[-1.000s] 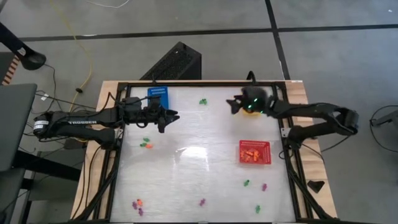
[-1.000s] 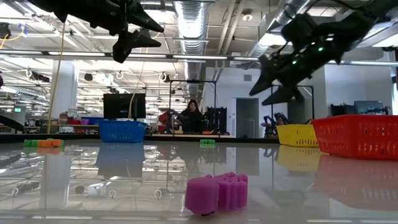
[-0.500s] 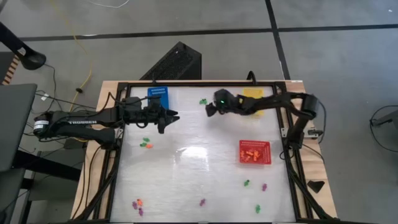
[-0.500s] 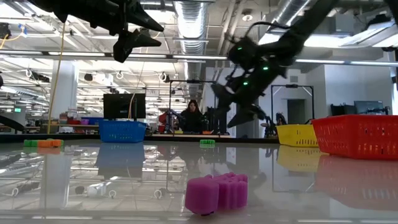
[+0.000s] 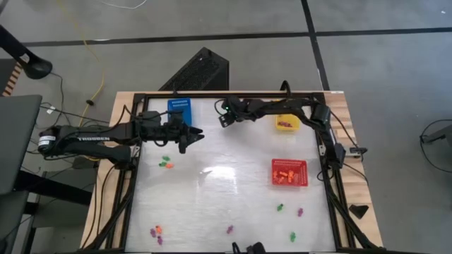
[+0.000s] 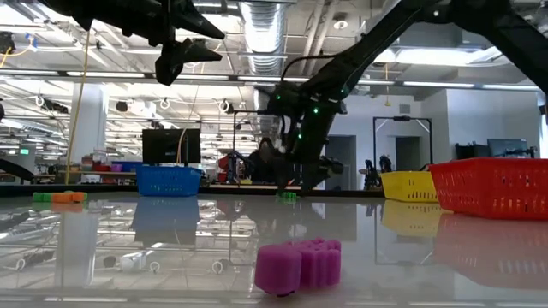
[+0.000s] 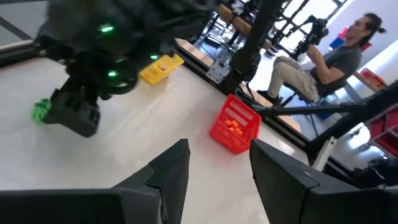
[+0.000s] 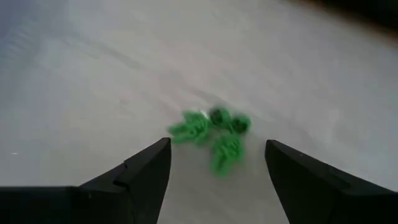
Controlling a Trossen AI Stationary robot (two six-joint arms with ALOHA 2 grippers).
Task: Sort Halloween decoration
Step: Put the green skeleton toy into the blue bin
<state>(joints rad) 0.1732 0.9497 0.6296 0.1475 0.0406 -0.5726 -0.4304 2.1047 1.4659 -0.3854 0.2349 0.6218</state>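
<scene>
Green moulded plastic, knobbly and glossy: a small cluster of Halloween decoration, perhaps three pieces, edges too blurred for a sure count. Lay touching one another on the far middle of the table, between the blue basket and the yellow basket. Looked very light and stiff, likely to skate on the slick, reflective top if nudged from one side. Best pinched one piece at a time across the narrow body, fingers brought down either side, not shoved into the heap.

Hung low just over that cluster: the right gripper, spread wide, nothing held, dark fingers framing the green pieces.

Lay scattered elsewhere: more pieces of the same kind, orange and green on the left side, purple and green near the front edge. Sat closest to the low camera: a purple piece, soft-edged and lumpy in outline, matt rather than shiny.

Stood on the right side: the red basket, thin perforated plastic, orange pieces already inside. Seemed rigid enough to take drops without tipping.

Waited above the table's left part, beside the blue basket: the left gripper, parted and empty.
</scene>
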